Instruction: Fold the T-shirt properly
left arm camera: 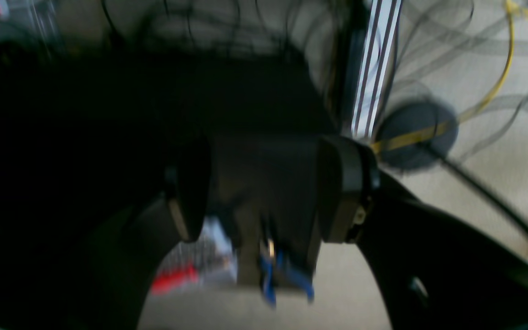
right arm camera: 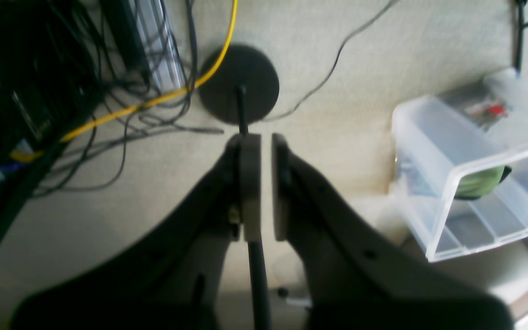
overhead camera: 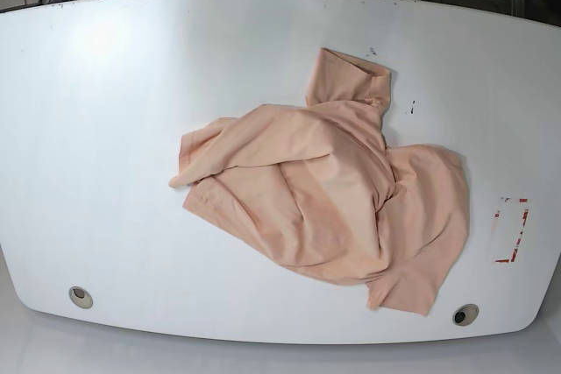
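One T-shirt (overhead camera: 329, 190) was seen crumpled at middle of white tabletop (overhead camera: 114, 129), long axis running from left hem to right end. Neither end effector was seen over tabletop; both were pointed at floor, well apart from T-shirt. Left end effector (left arm camera: 264, 188) was spread, nothing held. Right end effector (right arm camera: 266, 183) was nearly pressed together, empty.

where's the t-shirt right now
In the base view the T-shirt lies crumpled on the white table, right of centre, its lower right edge close to the red-marked rectangle near the table's right end.
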